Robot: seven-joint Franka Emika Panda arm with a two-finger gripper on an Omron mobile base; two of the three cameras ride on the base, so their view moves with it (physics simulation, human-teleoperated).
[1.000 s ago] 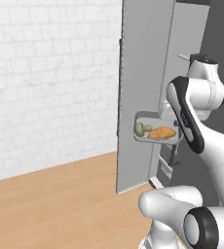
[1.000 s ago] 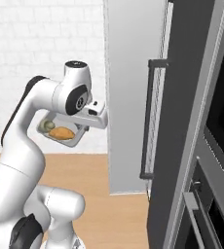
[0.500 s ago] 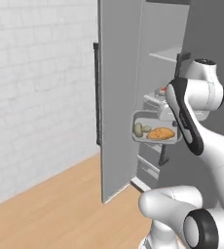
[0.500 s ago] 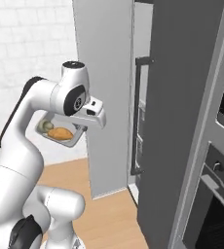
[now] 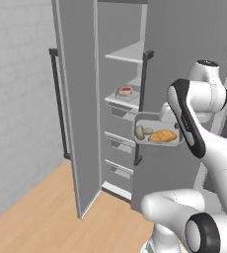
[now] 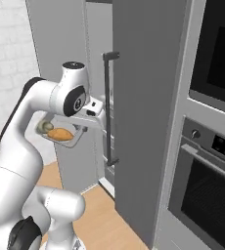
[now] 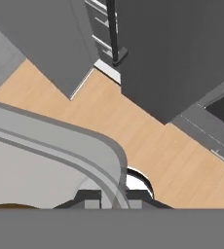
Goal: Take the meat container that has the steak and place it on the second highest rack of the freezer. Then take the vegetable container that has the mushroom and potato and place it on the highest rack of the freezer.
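Observation:
My gripper is shut on the right rim of the vegetable container, a clear tray held level in front of the open freezer. In the tray lie the pale mushroom and the orange-brown potato. From the right side, the gripper grips the same tray. The tray's rim runs between my fingertips in the hand view. The meat container with the red steak rests on the shelf under the top visible shelf.
The freezer's left door stands wide open with its black bar handle. The right door hangs just behind the tray. Grey drawers sit under the shelves. A black-windowed oven stands to the right. Wood floor lies below.
The whole picture has shifted: the base moved, and the freezer's inside with its shelves and the meat container has come into view. The tray stays held in my gripper.

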